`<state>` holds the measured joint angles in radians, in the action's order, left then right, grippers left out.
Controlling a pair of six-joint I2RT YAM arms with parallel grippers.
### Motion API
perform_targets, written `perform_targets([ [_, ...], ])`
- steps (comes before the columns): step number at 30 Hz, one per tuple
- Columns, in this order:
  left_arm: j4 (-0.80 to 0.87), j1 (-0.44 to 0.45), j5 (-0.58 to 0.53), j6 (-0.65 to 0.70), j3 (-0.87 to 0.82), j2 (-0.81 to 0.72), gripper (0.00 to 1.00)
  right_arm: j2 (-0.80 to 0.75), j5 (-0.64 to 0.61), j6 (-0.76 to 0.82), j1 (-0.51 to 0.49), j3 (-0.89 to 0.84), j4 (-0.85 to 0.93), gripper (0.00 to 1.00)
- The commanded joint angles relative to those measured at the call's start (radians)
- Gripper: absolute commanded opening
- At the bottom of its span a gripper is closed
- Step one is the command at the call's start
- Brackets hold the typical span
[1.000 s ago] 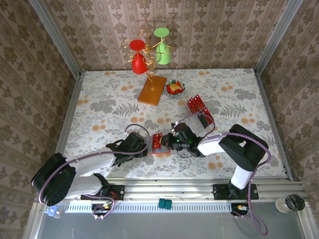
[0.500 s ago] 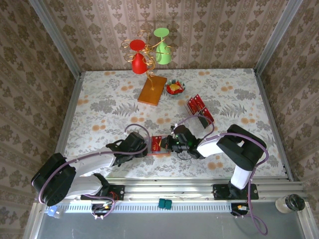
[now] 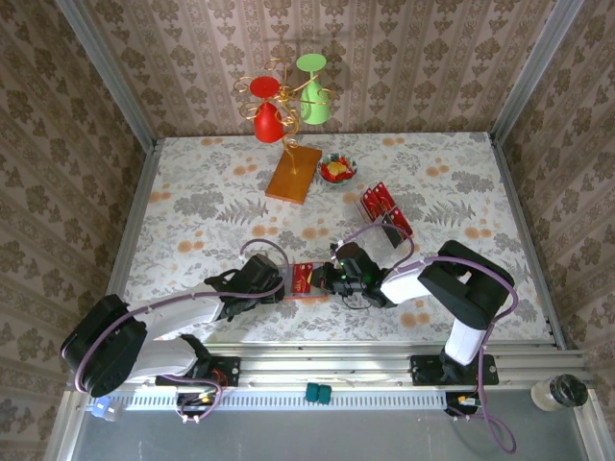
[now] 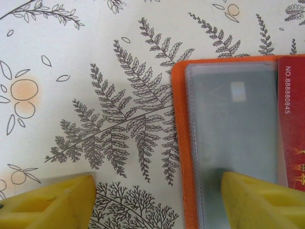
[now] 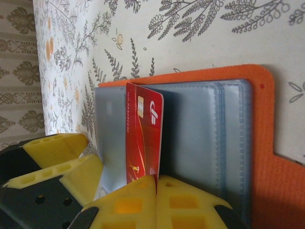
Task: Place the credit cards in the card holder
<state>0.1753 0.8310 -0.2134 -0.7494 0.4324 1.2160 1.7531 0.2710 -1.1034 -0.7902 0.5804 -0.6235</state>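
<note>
The card holder (image 3: 306,280) lies open on the table near the front, orange (image 5: 267,143) with greyish-blue pocket panels (image 4: 228,133). My right gripper (image 5: 156,179) is shut on a red credit card (image 5: 143,133) that stands on edge over the holder's pockets, and the same card (image 4: 291,119) reaches into the left wrist view. My left gripper (image 4: 155,200) is open and straddles the holder's left edge: one finger (image 4: 262,200) rests over the pocket panel, the other (image 4: 47,202) over the bare table. More credit cards (image 3: 381,203), red and dark, stand in a rack further right.
An orange-brown board (image 3: 294,173) and a small bowl (image 3: 337,170) sit at the back. On the board a wire stand holds a red glass (image 3: 268,110) and a green glass (image 3: 315,91). Walls close in the table on three sides.
My right gripper has barely moved and still holds the red card over the holder. The left arm has stayed in place.
</note>
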Motion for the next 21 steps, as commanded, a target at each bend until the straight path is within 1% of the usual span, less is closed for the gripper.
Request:
perform_targets([
  [1,0.022,0.005,0.012,-0.023,-0.017,0.02,0.72,-0.016,0.013,0.012,-0.012,-0.026,0.083,0.0],
  [15,0.013,0.005,0.016,-0.028,-0.021,0.025,0.72,-0.024,0.051,0.061,-0.012,0.004,0.186,0.0],
  [21,0.009,0.006,0.017,-0.025,-0.021,0.034,0.71,-0.036,0.047,0.079,-0.012,0.024,0.23,0.0],
])
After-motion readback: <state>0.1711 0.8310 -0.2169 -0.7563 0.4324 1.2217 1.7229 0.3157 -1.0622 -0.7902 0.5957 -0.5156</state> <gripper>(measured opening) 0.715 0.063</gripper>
